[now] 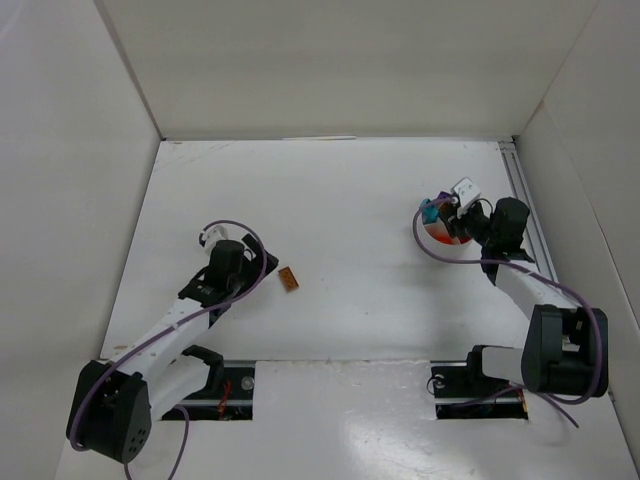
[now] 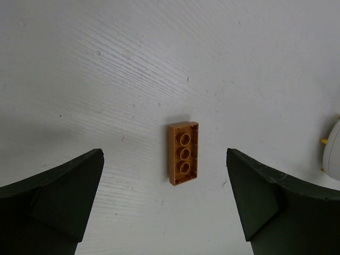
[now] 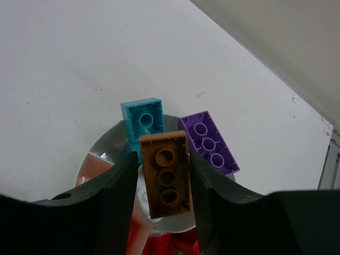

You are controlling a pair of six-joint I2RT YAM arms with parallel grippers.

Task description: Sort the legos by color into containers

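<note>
My right gripper is letting go of a brown lego brick, which hangs above the small round bowl. A teal brick and a purple brick lean at the bowl's far rim, and red pieces lie in its near part. From above, the bowl sits at the right with the right gripper over it. A second orange-brown brick lies flat on the table, hollow underside up. My left gripper hovers open over it, its fingers wide on either side; from above this brick lies just right of the left gripper.
White walls enclose the table on three sides, and a metal rail runs along the right edge close to the bowl. A white rounded object shows at the right edge of the left wrist view.
</note>
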